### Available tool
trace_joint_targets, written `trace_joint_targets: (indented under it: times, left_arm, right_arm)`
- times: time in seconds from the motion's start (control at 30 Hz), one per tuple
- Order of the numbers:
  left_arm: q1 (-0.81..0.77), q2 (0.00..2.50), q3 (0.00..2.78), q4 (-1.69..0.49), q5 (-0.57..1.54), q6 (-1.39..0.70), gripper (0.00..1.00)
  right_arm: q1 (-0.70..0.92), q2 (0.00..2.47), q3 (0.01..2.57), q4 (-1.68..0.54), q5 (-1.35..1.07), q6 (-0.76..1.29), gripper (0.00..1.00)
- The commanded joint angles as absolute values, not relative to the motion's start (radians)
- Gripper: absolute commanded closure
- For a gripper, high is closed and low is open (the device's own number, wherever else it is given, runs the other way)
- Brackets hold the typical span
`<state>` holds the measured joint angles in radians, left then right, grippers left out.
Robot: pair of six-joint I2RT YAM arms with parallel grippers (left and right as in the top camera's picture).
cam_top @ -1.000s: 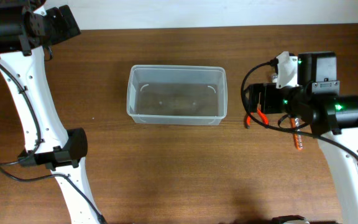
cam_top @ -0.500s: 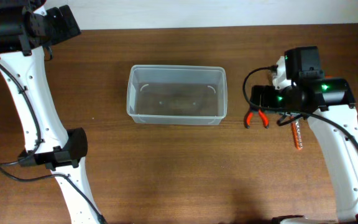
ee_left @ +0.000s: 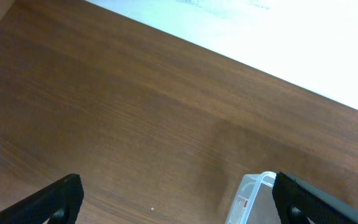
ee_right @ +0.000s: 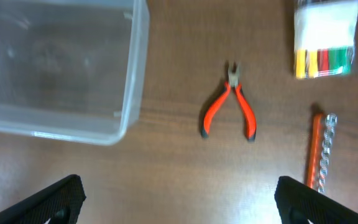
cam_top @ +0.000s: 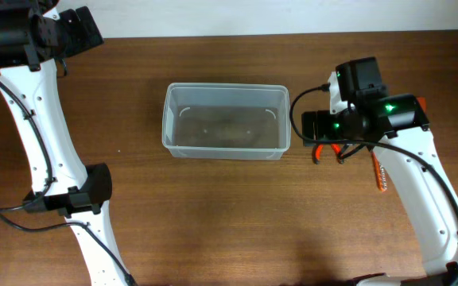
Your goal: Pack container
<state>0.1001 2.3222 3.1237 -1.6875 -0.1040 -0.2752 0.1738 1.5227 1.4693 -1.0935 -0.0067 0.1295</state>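
The container [cam_top: 166, 127] is a clear rectangular tub in the middle of the table, and it looks empty. Its right end shows in the right wrist view [ee_right: 138, 62], and one corner shows in the left wrist view [ee_left: 253, 194]. Red-handled pliers [ee_right: 232, 87] lie flat just right of the tub, partly under my right arm in the overhead view [cam_top: 324, 152]. My right gripper [cam_top: 318, 127] hovers over that spot, open with nothing between its jaws [ee_right: 179, 202]. My left gripper [cam_top: 80, 30] is open and empty at the far left corner [ee_left: 176, 199].
An orange-and-silver tool [ee_right: 321, 152] lies right of the pliers, also seen from overhead [cam_top: 380, 175]. A clear packet of yellow, red and green pieces [ee_right: 325, 37] lies beyond it. The table's far edge [ee_left: 241, 62] meets a white surface.
My right arm has moved down and now covers part of the pliers from overhead. The left arm has not moved. Both grippers stay open.
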Motion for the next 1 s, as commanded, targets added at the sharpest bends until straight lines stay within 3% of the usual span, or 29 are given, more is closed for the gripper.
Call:
trace_joint_targets:
  times: [0.0, 0.23, 0.43, 0.97]
  left_arm:
    - [0.101, 2.292, 3.137, -1.687, -0.093, -0.26, 0.01]
    - [0.101, 2.292, 3.137, -1.687, -0.093, -0.26, 0.01]
    - [0.101, 2.292, 3.136, -1.687, -0.089, -0.26, 0.01]
    - [0.099, 2.292, 3.136, -1.687, -0.089, -0.26, 0.01]
  right_arm:
    - [0.187, 1.537, 1.501, -1.073, 0.009, 0.121, 0.01]
    - [0.257, 1.663, 1.551, -1.135, 0.182, 0.164, 0.01]
    - [0.262, 1.829, 1.7, -1.197, 0.181, 0.167, 0.01]
    - [0.262, 1.84, 1.753, -1.087, 0.034, 0.235, 0.01]
